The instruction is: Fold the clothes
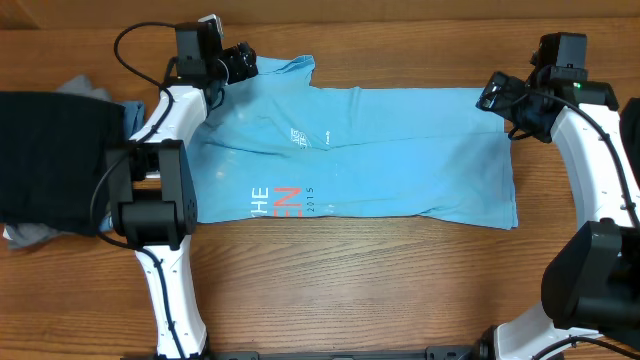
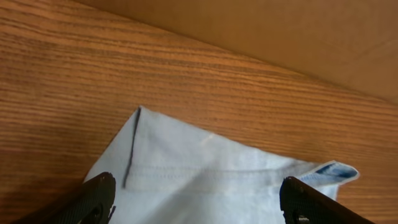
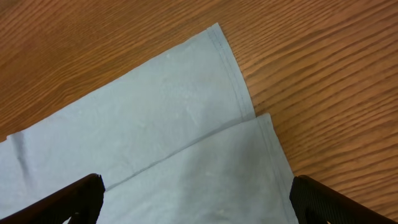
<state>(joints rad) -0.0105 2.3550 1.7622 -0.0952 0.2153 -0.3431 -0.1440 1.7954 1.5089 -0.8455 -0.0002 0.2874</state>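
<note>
From overhead, the light blue shirt lay spread across the middle of the wooden table, its lettering toward the left end. It looked already narrowed into a long band. The left gripper sat at the shirt's far left corner and the right gripper at its far right corner. A pile of dark clothes waited at the left edge, well apart from the right arm.

In the left wrist view, the two fingers stood wide apart with a stitched corner of the shirt lying flat between them. Nothing was pinched.

In the right wrist view, the fingers were likewise spread. Below them, two hemmed layers of the shirt overlapped, the upper one set slightly back from the lower.

Judging by this, the step in hand was taking hold of the far edge at both ends, ready for another fold. The next move would call for both grippers to drop onto the cloth and close on every layer. They would then need to lift evenly and carry the far edge toward the near one without dragging the band askew.
</note>
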